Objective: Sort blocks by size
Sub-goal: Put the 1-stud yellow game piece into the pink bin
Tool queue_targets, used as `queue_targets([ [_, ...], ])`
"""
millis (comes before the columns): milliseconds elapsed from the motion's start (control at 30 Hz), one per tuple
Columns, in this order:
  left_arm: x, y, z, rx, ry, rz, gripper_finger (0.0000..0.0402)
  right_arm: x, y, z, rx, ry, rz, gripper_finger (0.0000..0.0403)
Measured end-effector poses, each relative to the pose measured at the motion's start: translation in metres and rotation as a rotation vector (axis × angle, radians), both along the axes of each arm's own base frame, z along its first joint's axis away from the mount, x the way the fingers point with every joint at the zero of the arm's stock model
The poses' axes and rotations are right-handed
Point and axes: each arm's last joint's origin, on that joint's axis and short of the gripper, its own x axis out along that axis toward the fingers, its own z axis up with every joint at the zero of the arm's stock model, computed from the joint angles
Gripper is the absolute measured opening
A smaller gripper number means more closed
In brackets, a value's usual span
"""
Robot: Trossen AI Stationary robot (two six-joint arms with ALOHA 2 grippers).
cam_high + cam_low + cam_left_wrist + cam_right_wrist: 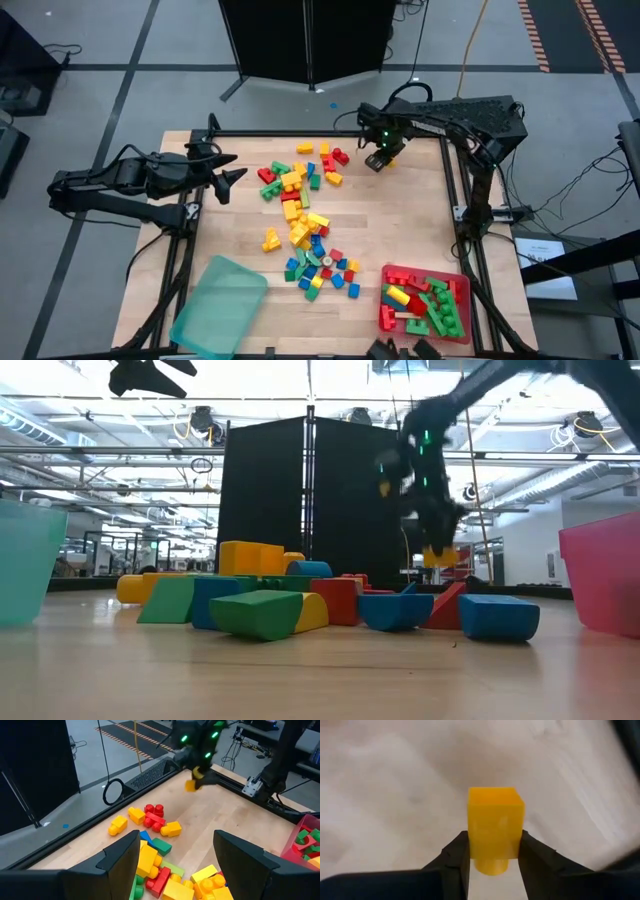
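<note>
Right gripper [492, 851] clamps a plain, unmarked yellow block [495, 822]; left gripper [175, 851] gapes wide.

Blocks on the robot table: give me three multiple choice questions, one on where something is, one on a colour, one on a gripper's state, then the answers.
1. Where is the red tray?
A. near right corner of the table
B. far left corner
C. table centre

2. What colour is the block in the right gripper?
A. blue
B. yellow
C. green

3. How is the left gripper?
A. shut on a block
B. open and empty
C. out of view

Answers:
1 A, the high view shows it at the near right corner, with blocks in it.
2 B, the right wrist view shows a yellow block between the fingers.
3 B, the left wrist view shows its fingers spread with nothing between them.
</note>
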Motion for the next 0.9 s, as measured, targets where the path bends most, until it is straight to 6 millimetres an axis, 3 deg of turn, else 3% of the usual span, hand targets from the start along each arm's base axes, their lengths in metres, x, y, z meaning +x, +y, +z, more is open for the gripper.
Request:
queue_targets([
  [100,0.0,0.0,0.0,0.0,0.0,0.0,0.0255,0.004,0.039,0.043,-0.001,-0.076,0.037,0.0112],
  [200,0.0,0.0,0.0,0.0,0.0,0.0,0.0255,-0.002,0.095,0.083,-0.008,-0.17,0.078,0.0112],
  [300,0.0,0.0,0.0,0.0,0.0,0.0,0.0255,-0.024,0.157,0.115,-0.006,-0.23,0.043,0.0112],
  [400,0.0,0.0,0.0,0.002,0.001,0.0,0.0255,-0.049,0.207,0.129,0.015,-0.279,-0.075,0.0112],
  [500,0.0,0.0,0.0,0.005,0.001,0.006,0.0255,-0.071,0.245,0.126,0.04,-0.277,-0.216,0.0112],
  [600,0.0,0.0,0.0,0.003,0.0,0.007,0.0255,-0.083,0.278,0.109,0.072,-0.225,-0.305,0.0112],
  [767,0.0,0.0,0.0,0.003,-0.001,0.007,0.0255,-0.086,0.329,0.07,0.216,-0.182,-0.339,0.0112],
  [900,0.0,0.0,0.0,0.002,-0.001,0.008,0.0255,-0.09,0.357,0.045,0.295,-0.173,-0.382,0.0112],
])
